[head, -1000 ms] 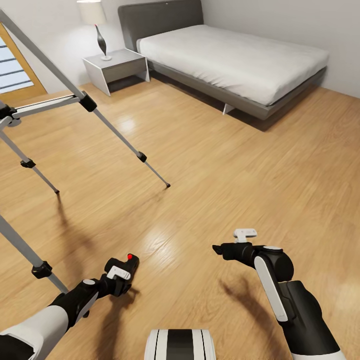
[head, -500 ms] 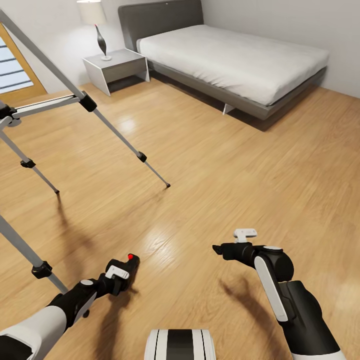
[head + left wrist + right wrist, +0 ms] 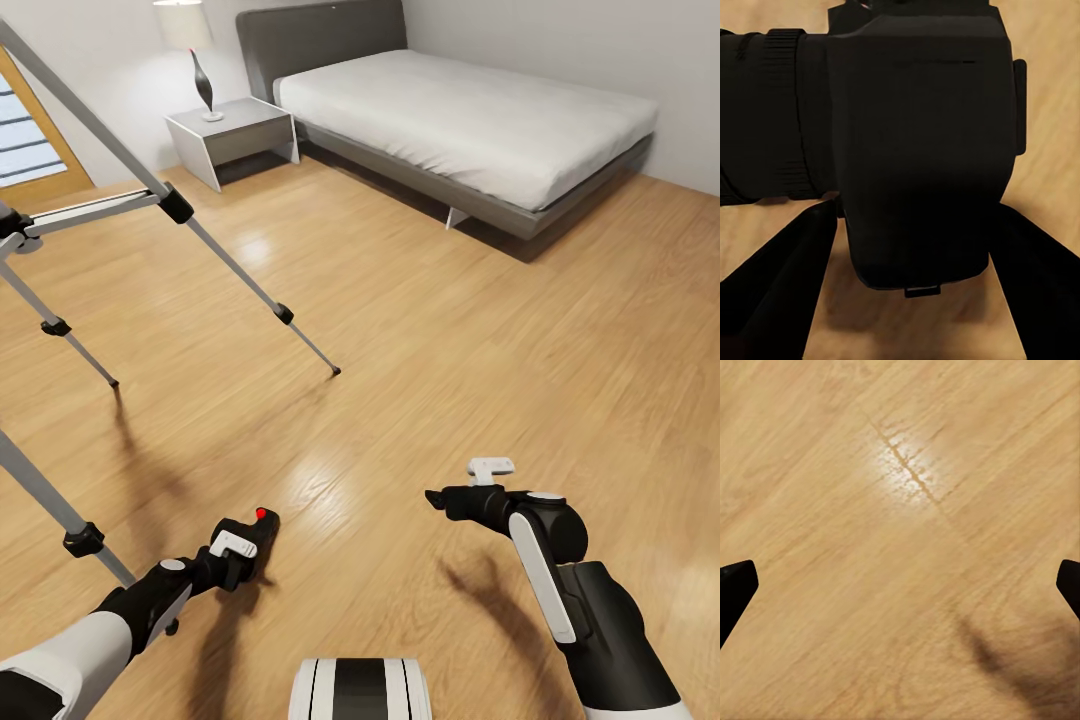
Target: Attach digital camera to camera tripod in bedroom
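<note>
My left jaws (image 3: 243, 552) are pinching the digital camera (image 3: 250, 535), one finger on each side of its black body, with the red button on top. In the left wrist view the camera (image 3: 922, 142) sits squarely between my two fingers (image 3: 772, 285), its lens barrel sticking out sideways across them rather than along them. My right jaws (image 3: 436, 497) hold nothing; the right wrist view has the two fingertips (image 3: 735, 592) spread far apart at the edges with bare wood floor (image 3: 900, 540) between them.

The camera tripod (image 3: 175, 205) stands ahead of my left jaws and off to their outer side, its legs splayed on the floor. The leg nearest those jaws (image 3: 45, 495) passes beneath my left forearm. The legs climb toward a head that lies beyond the top corner of the head view, so I judge the mount is well above and outward from where I hold the camera now. My left arm is plainly the nearer one; the right jaws are well apart from any leg.

The head view gives me the tripod's layout, plus the bed (image 3: 470, 120) far ahead. The left wrist view gives the grip itself but nothing of the tripod.
</note>
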Robot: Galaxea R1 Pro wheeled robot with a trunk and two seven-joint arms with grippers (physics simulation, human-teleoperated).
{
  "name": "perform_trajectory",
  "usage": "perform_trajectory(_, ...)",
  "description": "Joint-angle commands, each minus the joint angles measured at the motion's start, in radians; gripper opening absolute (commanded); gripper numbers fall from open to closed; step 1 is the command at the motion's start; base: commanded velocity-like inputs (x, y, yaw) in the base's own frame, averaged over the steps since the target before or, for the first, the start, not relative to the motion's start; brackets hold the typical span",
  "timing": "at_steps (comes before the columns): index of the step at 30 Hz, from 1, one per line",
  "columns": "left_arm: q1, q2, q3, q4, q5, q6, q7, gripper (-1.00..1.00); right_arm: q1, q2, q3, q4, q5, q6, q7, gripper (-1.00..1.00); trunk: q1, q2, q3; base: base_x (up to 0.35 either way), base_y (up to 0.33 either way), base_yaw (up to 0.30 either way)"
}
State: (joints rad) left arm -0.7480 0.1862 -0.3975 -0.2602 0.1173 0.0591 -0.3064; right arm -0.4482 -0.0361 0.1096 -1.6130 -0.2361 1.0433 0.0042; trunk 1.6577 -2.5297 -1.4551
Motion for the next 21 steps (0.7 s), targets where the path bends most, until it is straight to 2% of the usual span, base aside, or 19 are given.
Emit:
perform_trajectory(1, 0.0, 0.001, 0.0, -0.002, 0.006, 0.005, 0.0, -1.0, 0.0, -0.001, 0.001, -0.001, 0.0, 0.004, 0.0, 1.0, 0.0, 0.0, -0.001, 0.0, 0.0, 0.0)
perform_trajectory(7, -0.001, 0.001, 0.0, -0.002, 0.006, 0.005, 0.0, -1.0, 0.0, -0.001, 0.001, -0.001, 0.0, 0.004, 0.0, 1.0, 0.0, 0.0, -0.001, 0.0, 0.0, 0.0)
perform_trajectory(21, -0.002, 0.0, -0.001, -0.005, 0.01, 0.004, -0.01, -1.0, 0.0, 0.001, 0.0, -0.001, 0.0, 0.004, 0.0, 1.0, -0.006, 0.003, 0.054, 0.0, 0.0, 0.0)
